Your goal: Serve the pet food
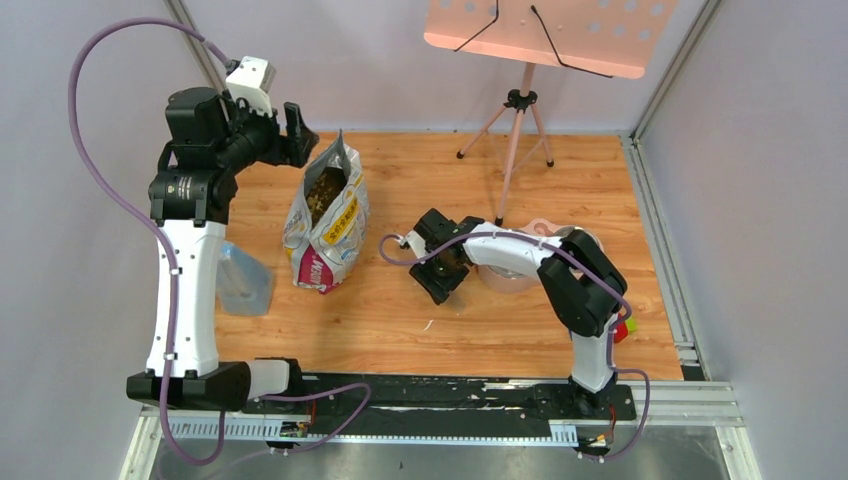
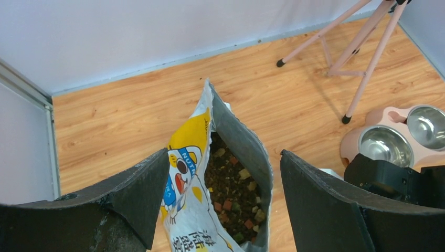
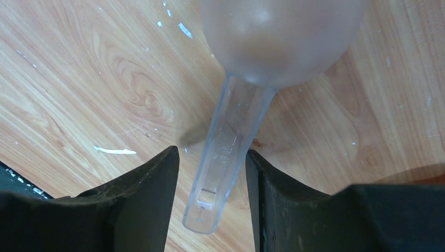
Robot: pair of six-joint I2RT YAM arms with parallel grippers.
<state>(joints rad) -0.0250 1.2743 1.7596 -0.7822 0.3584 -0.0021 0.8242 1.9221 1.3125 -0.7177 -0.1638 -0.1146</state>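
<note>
The pet food lies inside the open bag, left of centre. The left gripper hovers above it, spread wide. The right gripper straddles the scoop handle, jaws apart, not pinching.

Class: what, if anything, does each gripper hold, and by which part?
Left gripper: nothing, jaws open. Right gripper straddles the handle of the clear scoop; a firm hold cannot be told.
</note>
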